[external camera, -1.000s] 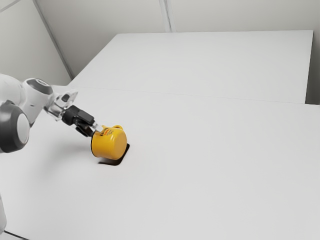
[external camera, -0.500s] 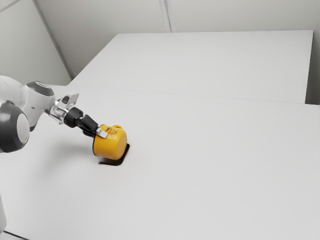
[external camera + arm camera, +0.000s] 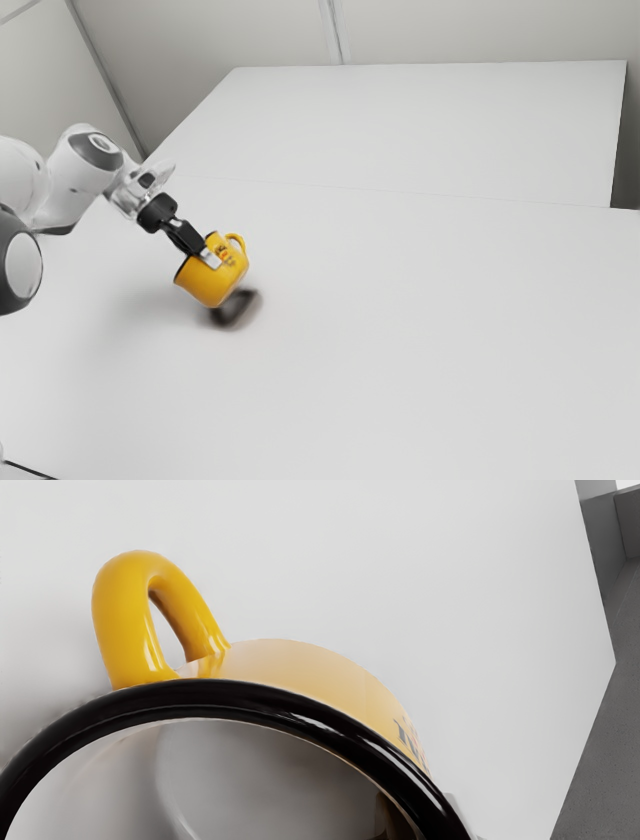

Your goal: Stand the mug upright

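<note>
In the exterior view my gripper (image 3: 207, 257) is shut on the wall of the yellow mug (image 3: 213, 283), one finger outside and the other hidden on the inner side. The mug hangs tilted above the table, its dark rim toward the arm and its handle on the upper side. The wrist view gives the mug (image 3: 305, 665) from its mouth, with black rim, pale inside and yellow handle. At the rim there, near the bottom edge, is my gripper (image 3: 425, 825), one fingertip outside the wall and a dark shape inside.
The white table (image 3: 420, 330) spreads under and around the mug, with a dark shadow below it. A second white surface (image 3: 420, 120) lies toward the back. A dark cable crosses the exterior view's lower left corner.
The gripper first moved farther onto the mug's wall. Since then the arm has risen with the mug, which has come off the table and tipped, its base swinging downward.
</note>
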Tool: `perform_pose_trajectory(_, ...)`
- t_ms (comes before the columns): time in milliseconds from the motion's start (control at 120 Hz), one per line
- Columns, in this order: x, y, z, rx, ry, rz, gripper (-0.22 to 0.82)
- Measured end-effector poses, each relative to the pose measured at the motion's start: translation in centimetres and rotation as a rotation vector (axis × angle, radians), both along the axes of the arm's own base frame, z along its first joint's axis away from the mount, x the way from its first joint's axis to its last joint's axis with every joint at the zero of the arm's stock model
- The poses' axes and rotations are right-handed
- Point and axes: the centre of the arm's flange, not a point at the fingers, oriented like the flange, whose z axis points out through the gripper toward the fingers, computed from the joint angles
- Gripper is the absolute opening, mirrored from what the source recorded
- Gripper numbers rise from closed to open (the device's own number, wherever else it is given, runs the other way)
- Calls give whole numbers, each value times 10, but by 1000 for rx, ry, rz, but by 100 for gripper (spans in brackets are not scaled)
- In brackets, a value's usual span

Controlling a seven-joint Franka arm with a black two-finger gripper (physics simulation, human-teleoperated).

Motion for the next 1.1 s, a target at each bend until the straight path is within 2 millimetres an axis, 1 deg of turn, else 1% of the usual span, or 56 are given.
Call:
perform_pose_trajectory(58,1,-11,8,86,-35,-42,-17)
perform_pose_trajectory(117,0,-27,11,166,-67,-86,-17)
perform_pose_trajectory(283,-9,-52,21,337,-174,-167,-17)
perform_pose_trajectory(392,-17,-74,18,431,-239,-239,-17)
perform_pose_trajectory(525,-26,-94,18,527,-322,-316,-17)
perform_pose_trajectory(608,-33,-107,13,573,-370,-357,-17)
perform_pose_trajectory(725,-38,-126,5,622,-426,-408,-17)
perform_pose_trajectory(900,-46,-151,-12,648,-458,-465,-18)
perform_pose_trajectory(1000,-53,-158,-22,650,-456,-482,-18)
perform_pose_trajectory(1100,-55,-157,-25,654,-457,-478,-18)
